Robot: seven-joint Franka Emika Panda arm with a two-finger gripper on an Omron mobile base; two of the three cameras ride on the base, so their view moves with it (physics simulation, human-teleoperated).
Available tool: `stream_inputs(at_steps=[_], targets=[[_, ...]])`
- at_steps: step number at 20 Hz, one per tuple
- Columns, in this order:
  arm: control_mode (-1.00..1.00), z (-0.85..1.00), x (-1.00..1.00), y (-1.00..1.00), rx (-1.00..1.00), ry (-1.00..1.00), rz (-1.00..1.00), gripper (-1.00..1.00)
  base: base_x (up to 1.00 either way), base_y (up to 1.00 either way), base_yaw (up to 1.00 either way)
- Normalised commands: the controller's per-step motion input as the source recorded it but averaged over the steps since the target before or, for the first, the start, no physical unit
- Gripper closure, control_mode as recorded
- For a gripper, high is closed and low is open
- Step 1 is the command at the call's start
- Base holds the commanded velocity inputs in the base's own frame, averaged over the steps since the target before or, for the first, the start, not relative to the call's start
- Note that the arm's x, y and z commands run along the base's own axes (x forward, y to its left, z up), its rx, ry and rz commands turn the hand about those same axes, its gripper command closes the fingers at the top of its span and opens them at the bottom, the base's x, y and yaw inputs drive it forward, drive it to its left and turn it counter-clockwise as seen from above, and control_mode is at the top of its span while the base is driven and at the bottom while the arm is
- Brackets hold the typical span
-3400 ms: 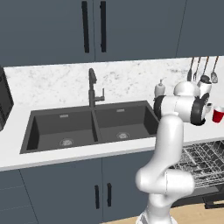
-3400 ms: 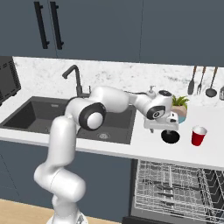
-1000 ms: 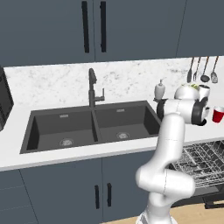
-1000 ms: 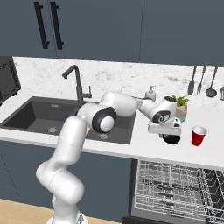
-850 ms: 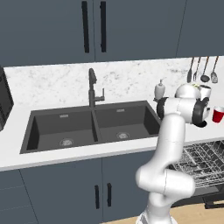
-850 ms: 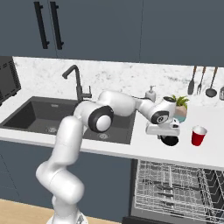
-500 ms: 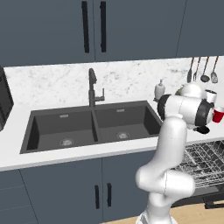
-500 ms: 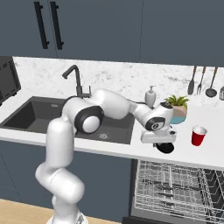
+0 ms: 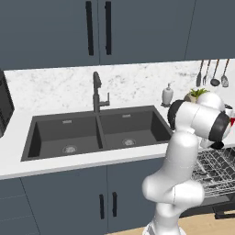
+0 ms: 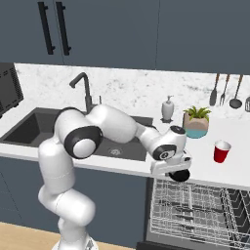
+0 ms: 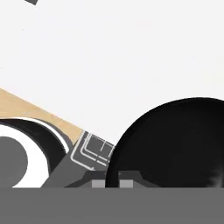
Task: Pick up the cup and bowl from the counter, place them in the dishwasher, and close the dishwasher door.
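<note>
Black bowl (image 10: 181, 175) aloft; red cup (image 10: 221, 152) upright

A long white counter (image 9: 55, 160) with grey marks ran across the kitchen. A dark double sink (image 9: 98, 135) sat in it, and a black tap (image 9: 97, 92) stood behind the sink. Dark blue cupboards (image 9: 55, 32) with black bar handles hung above. A small white soap bottle (image 9: 167, 95) stood near the back wall, to the right of the sink. Some cooking tools (image 9: 213, 73) hung on the wall at the right. The white robot arm (image 9: 183, 160) rose up at the right side. Behind it, low down, was the silver wire rack (image 9: 215, 170) of the open dishwasher.
</note>
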Motion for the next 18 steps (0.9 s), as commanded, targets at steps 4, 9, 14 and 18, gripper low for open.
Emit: stream_inputs(at_steps=[4,9,14,18], targets=[[-1.0,-0.05,-0.08,-0.12,0.0,-0.04,-0.06,1.0,0.0,0.0,0.0],[-1.0,-0.07,-0.01,-0.22,0.0,-0.02,-0.14,1.0,0.0,0.0,0.0],[-1.0,-0.01,-0.15,-0.09,0.0,-0.03,-0.08,1.0,0.0,0.0,0.0],[-1.0,-0.07,-0.5,0.0,0.03,-0.13,0.0,1.0,0.0,0.0,0.0]])
